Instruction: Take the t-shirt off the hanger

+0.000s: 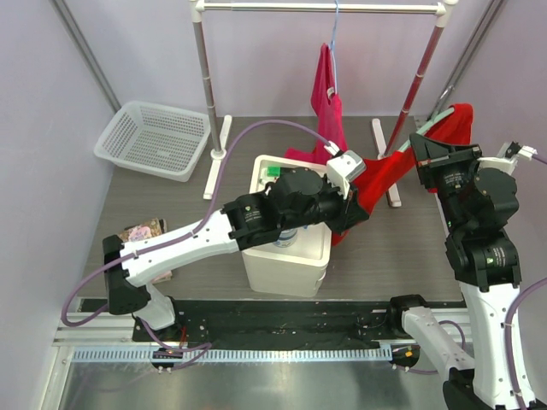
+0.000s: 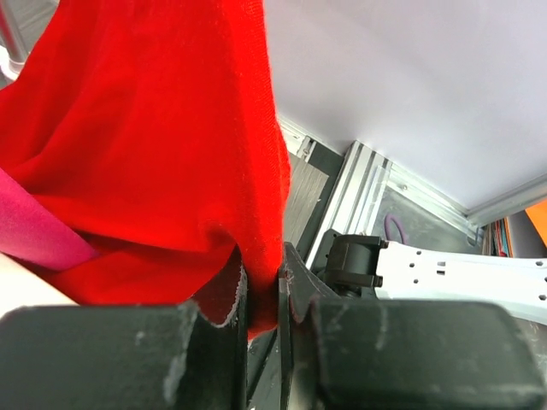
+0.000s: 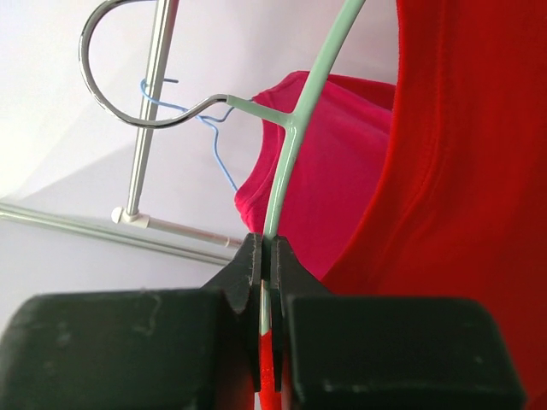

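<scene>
Between left claw (image 2: 261, 295) and hanger (image 3: 295, 128) in right claw (image 3: 267, 256), t-shirt (image 1: 376, 184) stretches crosswise.

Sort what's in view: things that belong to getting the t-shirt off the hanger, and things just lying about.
Job: red t-shirt; green hanger; left tool, shut on the t-shirt; right tool, shut on the hanger.
Lying about: pink shirt; rail; basket; white box.
</scene>
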`<state>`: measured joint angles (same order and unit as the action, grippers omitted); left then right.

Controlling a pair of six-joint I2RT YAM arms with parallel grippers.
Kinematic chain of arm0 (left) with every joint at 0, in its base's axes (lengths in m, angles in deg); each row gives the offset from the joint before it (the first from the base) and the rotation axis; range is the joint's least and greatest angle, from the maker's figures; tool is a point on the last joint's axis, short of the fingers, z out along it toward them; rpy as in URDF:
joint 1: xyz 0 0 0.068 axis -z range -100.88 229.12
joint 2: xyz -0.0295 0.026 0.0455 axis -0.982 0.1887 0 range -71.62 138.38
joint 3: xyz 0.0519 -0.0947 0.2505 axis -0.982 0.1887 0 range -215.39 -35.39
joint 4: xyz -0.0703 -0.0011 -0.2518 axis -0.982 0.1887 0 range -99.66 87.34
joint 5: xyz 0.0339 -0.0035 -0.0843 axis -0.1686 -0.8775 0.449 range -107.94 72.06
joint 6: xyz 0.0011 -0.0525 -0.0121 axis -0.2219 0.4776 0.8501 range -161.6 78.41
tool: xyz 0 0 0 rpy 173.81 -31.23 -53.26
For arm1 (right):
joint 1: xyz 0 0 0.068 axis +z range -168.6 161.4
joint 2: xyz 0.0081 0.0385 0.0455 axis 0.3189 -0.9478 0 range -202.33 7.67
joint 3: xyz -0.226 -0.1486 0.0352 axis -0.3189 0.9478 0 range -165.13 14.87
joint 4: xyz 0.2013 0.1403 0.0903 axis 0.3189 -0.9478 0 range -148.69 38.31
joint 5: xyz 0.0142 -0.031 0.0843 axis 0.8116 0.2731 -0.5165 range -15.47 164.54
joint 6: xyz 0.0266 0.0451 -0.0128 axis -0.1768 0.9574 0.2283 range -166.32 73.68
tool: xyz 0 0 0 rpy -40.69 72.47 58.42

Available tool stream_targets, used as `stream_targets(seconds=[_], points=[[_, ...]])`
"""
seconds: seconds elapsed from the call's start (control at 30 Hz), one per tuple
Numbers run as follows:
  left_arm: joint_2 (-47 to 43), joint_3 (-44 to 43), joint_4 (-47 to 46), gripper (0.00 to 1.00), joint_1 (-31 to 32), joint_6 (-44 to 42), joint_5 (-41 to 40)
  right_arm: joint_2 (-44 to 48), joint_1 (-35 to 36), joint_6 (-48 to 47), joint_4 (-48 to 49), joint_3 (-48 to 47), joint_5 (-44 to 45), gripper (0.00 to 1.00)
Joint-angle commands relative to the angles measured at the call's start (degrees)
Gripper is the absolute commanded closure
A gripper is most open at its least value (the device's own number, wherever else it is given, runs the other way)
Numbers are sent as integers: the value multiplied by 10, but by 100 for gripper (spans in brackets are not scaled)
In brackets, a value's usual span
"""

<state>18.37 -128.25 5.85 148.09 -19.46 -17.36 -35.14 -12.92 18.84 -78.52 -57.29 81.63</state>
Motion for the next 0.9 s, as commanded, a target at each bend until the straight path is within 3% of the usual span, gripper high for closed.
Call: stream_targets(seconds=[0.0,0.47,0.7,0.87], points=[[4,0,10,100,-4,12,-15,-2,-5,-47,67,-54,112,99],[-29,36,5,100,-4,28,-41,12,-5,-173,55,-100,326,99],[-23,42,-6,100,-4,27,-37,7,-4,-135,54,-117,278,99],[0,17,-17,82,-5,13,-35,11,-4,-81,51,-126,218,99]])
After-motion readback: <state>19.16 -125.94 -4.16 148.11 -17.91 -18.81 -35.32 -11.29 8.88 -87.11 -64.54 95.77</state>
